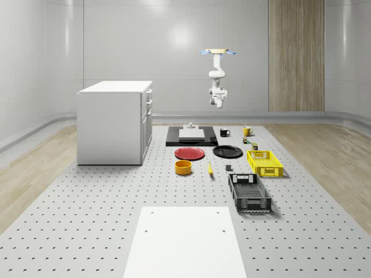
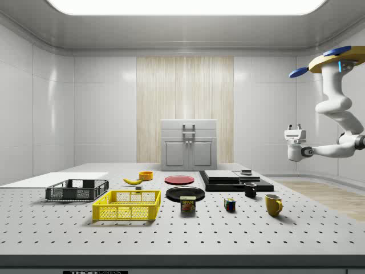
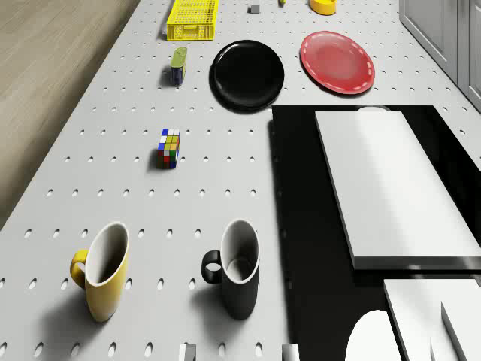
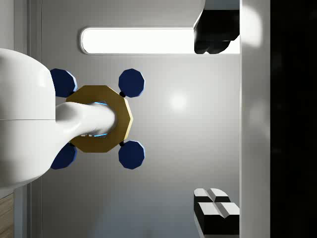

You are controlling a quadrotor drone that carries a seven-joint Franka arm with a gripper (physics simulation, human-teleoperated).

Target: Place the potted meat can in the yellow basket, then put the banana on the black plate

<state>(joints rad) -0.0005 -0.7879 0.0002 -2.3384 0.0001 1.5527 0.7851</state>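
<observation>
The potted meat can (image 2: 188, 204) stands upright on the table beside the yellow basket (image 2: 127, 205), also seen as the can (image 3: 178, 65) by the basket (image 3: 193, 20). The banana (image 2: 133, 181) lies near the orange bowl, a little way from the black plate (image 3: 247, 74). The drone (image 2: 336, 57) hovers high above the table's far end, by the mugs. My gripper (image 2: 295, 127) points upward, far above all objects. It is open (image 4: 215, 121) with nothing between its fingers (image 4: 215, 208).
A Rubik's cube (image 3: 169, 148), a yellow mug (image 3: 101, 271) and a black mug (image 3: 237, 268) stand below the drone. A black board with a white slab (image 3: 391, 188), a red plate (image 3: 337, 62), a black crate (image 1: 249, 193) and a white cabinet (image 1: 115, 121) are also on the table.
</observation>
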